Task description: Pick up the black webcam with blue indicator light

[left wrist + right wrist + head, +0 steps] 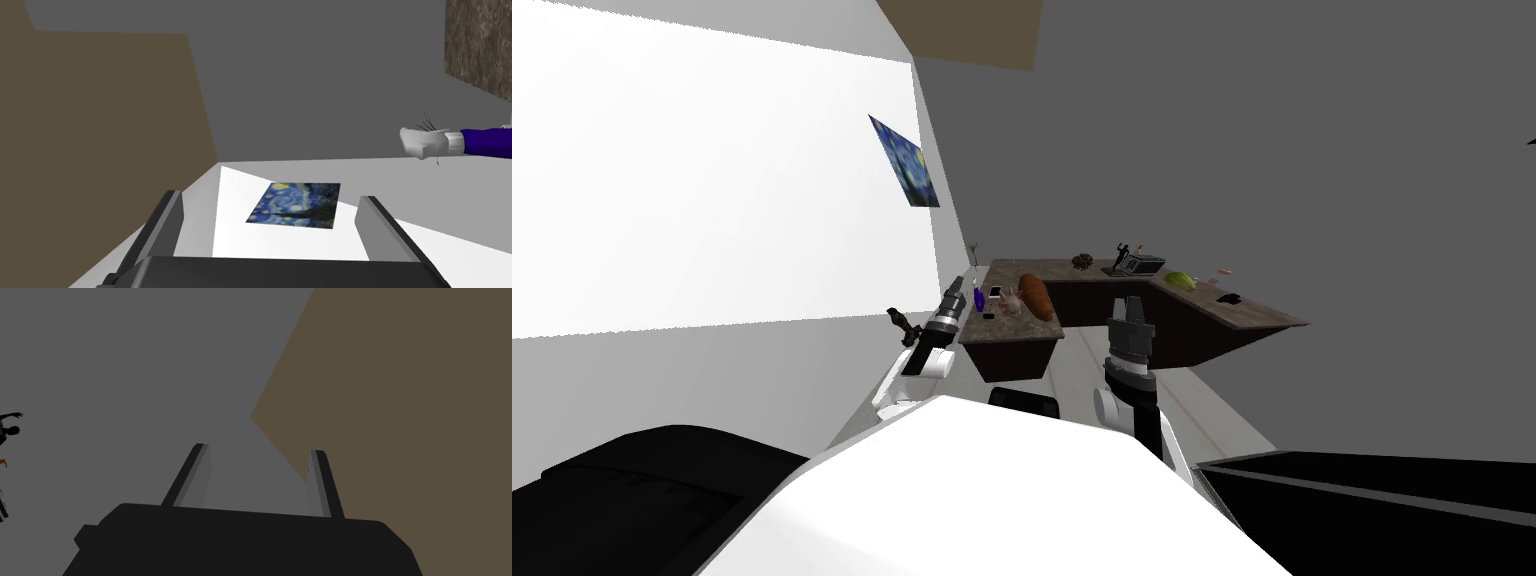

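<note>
Both arms are up in front of me, nothing held.

Left gripper (pixel 270 196): fingers spread, empty gap. In the head view it sits at the near left end of the brown stone-top counter (pixel 1257 314). Along it I see a purple bottle (pixel 485 141) with a white spray top and dark twigs behind it. A blue swirl painting (pixel 295 205) hangs on the white wall beyond.

Right gripper (pixel 259 449): fingers apart, nothing between them. In the head view it hangs in the gap between the counter's two wings.

Webcam (pixel 1228 298): best match is the tiny black item on the counter's left wing. It lies near the purple bottle, on the side closer to me. Too small to confirm.

Left wing, near the left gripper: bread loaf (pixel 1035 297) and that tiny black item (pixel 988 316).

Back section: dark figurine (pixel 1119 256) touching or just beside a grey laptop-like device (pixel 1140 264). A dark round thing (pixel 1083 261) lies further left.
</note>
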`<state>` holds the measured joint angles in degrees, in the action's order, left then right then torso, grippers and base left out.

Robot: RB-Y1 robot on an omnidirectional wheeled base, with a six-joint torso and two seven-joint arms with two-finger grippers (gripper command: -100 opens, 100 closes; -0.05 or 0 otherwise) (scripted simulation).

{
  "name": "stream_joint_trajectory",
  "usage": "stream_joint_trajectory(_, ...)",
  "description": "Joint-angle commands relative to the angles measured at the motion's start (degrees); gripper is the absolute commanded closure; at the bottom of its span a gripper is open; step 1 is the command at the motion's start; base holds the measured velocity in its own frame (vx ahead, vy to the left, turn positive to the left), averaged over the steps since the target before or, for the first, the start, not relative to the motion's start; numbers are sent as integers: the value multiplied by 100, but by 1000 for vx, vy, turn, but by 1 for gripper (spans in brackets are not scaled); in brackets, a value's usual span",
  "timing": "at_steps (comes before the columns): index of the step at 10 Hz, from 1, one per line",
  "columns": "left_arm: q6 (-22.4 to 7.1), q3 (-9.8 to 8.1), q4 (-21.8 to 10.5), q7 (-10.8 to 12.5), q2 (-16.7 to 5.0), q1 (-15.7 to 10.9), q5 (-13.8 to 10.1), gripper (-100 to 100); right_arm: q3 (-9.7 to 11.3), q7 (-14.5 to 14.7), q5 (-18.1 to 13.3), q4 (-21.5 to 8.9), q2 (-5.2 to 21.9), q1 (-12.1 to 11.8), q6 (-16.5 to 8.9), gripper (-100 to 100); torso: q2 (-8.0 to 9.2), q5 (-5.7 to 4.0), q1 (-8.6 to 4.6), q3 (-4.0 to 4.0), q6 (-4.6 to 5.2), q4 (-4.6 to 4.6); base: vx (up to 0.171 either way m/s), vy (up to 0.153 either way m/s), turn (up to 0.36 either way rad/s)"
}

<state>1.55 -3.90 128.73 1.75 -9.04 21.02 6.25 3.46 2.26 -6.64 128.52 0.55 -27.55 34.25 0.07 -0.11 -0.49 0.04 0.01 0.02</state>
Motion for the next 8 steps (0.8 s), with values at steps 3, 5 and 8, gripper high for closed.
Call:
stream_joint_trajectory(3,-462,22,-24,5,4,-65,56,-100,0,0,0,0,0,0,0,0,1,2,12,0,-1,0,-10,-92,-52)
stream_joint_trajectory(5,-709,22,-58,12,-5,-123,80,-100,0,0,0,0,0,0,0,0,6,3,17,3,-1,1,-23,-81,-63)
stream_joint_trajectory(8,-1212,19,-129,18,-30,-242,115,-100,0,0,0,0,0,0,0,0,4,2,11,2,0,1,-15,-92,-85)
